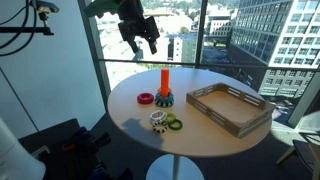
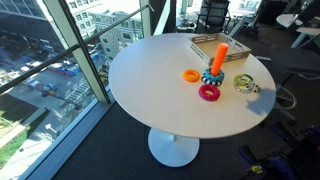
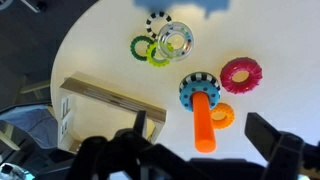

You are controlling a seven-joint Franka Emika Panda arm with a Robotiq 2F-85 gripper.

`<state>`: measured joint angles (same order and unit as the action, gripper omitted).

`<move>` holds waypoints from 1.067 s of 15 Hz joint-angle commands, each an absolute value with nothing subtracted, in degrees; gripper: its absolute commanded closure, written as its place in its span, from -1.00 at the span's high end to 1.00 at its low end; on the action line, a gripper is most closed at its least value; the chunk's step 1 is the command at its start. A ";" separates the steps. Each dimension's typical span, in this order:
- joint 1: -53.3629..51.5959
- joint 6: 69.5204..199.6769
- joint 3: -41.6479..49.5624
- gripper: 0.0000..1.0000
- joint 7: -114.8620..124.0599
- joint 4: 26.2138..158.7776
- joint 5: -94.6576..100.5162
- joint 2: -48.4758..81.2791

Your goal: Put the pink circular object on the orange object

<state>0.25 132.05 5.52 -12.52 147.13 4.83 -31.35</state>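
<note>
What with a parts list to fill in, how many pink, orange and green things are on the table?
Pink: 1, pink ring
Orange: 2, orange peg and orange ring
Green: 2, green ring and yellow-green ring
Total: 5

Tabletop: round and white (image 1: 128,118), on a white pedestal foot (image 2: 172,148).
Windows: floor-to-ceiling glass (image 1: 215,35) in dark frames, just beside the tabletop.
Outside: tall office buildings (image 1: 290,35); a street (image 2: 40,60) far below.
Wall: pale panel (image 1: 55,85) beside the glass.
Floor: dark grey carpet (image 2: 90,150).
Furniture: black office chair (image 2: 212,14) beyond the tabletop.
Light: bright daylight through the glass.
</note>
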 commanded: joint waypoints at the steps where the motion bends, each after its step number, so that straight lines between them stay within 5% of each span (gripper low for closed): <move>1: 0.44 131.87 5.32 1.00 -12.62 147.00 4.68 -31.34; 16: -1.02 126.78 3.26 1.00 -10.37 136.17 2.68 -22.43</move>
